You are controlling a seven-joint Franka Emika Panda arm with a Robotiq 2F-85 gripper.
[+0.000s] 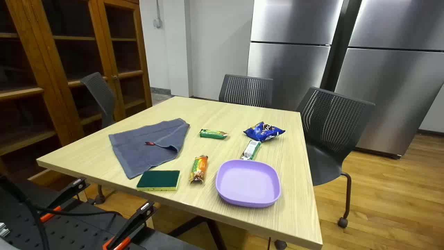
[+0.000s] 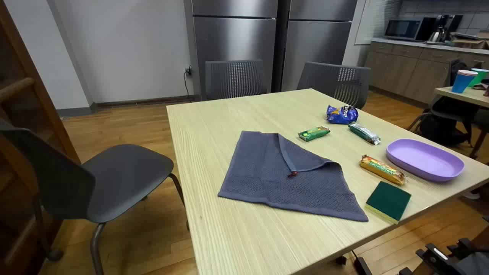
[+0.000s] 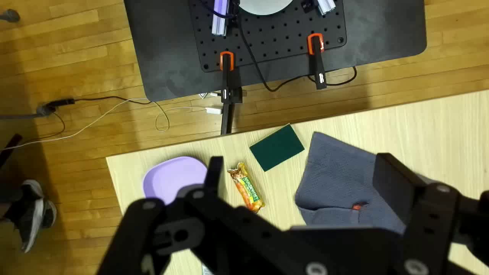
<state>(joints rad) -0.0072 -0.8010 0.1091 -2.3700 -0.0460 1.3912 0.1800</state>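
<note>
The sponge (image 3: 277, 148) lies flat near the edge of the desk (image 3: 439, 126), framed between the fingers (image 3: 395, 187) in the wrist view but, it seems, well below them. The fingers stand wide apart with nothing in their grip. To judge by that, the work is at a hover ahead of any grasp — taking hold of the sponge would call for a long descent and a turn to square up with its slanted sides.

The sponge is a plain slab, dark green scouring face over yellow foam, so it would probably squash a little when pinched. From it in the wrist view, the cloth (image 3: 334, 175) spreads at four o'clock: grey-blue, with a woven texture, partly folded over itself, a red scrap (image 3: 357, 206) on it too small to make out. At seven o'clock lies the orange snack bar (image 3: 246, 188) in a shiny wrapper, and between eight and nine the purple plate (image 3: 174, 177), smooth, shallow and squarish with rounded corners, likely plastic.

In an exterior view, the silver-and-green packet (image 1: 250, 150) is at twelve o'clock from the plate, the crumpled blue bag (image 1: 262, 132) beyond it towards one, and the green snack bar (image 1: 212, 134) at eleven. Farther out, at twelve o'clock in the wrist view — past a strip of wooden floor (image 3: 290, 105) — is the black stand (image 3: 164, 57) with two clamps (image 3: 319, 63) gripping its edge
</note>
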